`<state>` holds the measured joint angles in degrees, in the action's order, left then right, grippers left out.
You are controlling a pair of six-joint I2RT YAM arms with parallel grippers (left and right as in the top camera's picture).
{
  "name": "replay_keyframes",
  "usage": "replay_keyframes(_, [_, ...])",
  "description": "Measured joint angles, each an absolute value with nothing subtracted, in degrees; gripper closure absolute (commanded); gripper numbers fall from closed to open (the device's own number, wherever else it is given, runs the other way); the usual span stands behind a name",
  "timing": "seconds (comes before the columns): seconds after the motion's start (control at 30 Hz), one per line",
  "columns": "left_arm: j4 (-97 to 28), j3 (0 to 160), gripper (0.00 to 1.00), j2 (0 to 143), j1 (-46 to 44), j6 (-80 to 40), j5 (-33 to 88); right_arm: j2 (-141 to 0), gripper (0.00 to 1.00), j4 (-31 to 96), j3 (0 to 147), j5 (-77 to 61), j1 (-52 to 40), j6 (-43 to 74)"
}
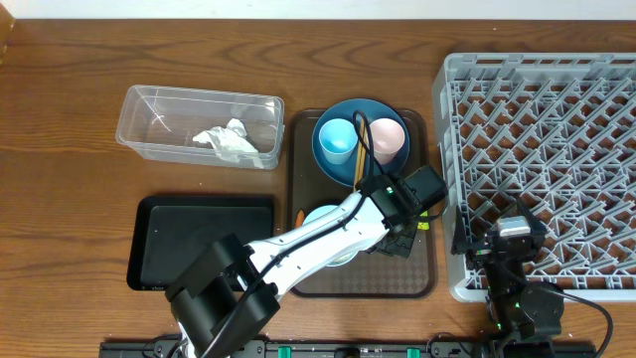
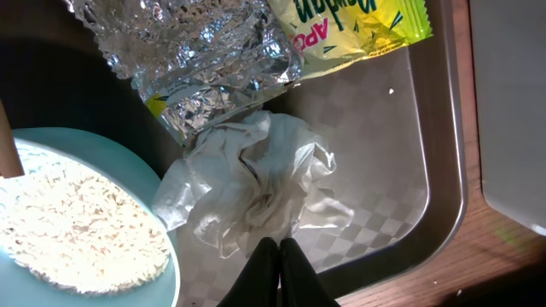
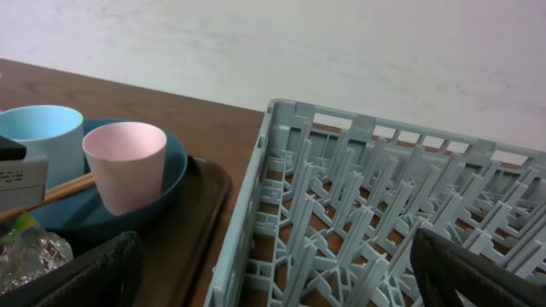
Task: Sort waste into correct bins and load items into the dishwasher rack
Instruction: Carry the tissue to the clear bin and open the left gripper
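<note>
My left gripper is shut on the near edge of a crumpled white tissue on the brown serving tray. Crumpled silver foil and a yellow-green wrapper lie just beyond it. A pale bowl holding white rice sits to the left. In the overhead view the left gripper is over the tray's right side. My right gripper is open above the grey rack's left edge. The dark-blue plate holds a light-blue cup, a pink cup and chopsticks.
A clear tub at the back left holds another white tissue. A black tray lies at the front left. A small orange carrot piece lies on the serving tray's left edge. The rack fills the right side.
</note>
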<state>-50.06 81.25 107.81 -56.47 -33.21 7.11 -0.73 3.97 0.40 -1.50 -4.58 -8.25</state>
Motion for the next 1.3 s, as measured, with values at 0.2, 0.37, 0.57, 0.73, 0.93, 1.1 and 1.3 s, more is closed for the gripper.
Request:
replay_keyframes(0.2, [-51.9, 81.3, 0.94, 107.8, -56.5, -33.2, 7.1, -0.7, 0.01, 4.0, 0.4, -1.5, -4.6, -8.3])
replay_keyframes(0.37, [-53.6, 81.3, 0.94, 107.1, -56.5, -33.2, 7.1, -0.7, 0.01, 4.0, 0.4, -1.5, -4.6, -8.3])
replay_keyframes(0.57, [-53.9, 81.3, 0.94, 99.4, -55.9, -33.2, 5.5, -0.7, 0.01, 4.0, 0.4, -1.5, -4.6, -8.3])
replay_keyframes(0.73, [-54.9, 81.3, 0.94, 91.7, -52.8, -33.2, 2.2, -0.7, 0.01, 4.0, 0.4, -1.5, -4.6, -8.3])
replay_keyframes(0.93, [-55.2, 81.3, 0.94, 86.4, -45.3, -32.6, -2.2, -0.7, 0.01, 4.0, 0.4, -1.5, -4.6, -8.3])
replay_keyframes(1.1, [-54.4, 81.3, 0.95, 84.6, -35.9, -30.8, -3.8, -0.7, 0.01, 4.0, 0.4, -1.5, -4.6, -8.3])
replay_keyframes(1.3, [-50.6, 81.3, 0.94, 84.6, -24.6, -29.1, -4.7, -0.7, 0.01, 4.0, 0.4, -1.5, -4.6, -8.3])
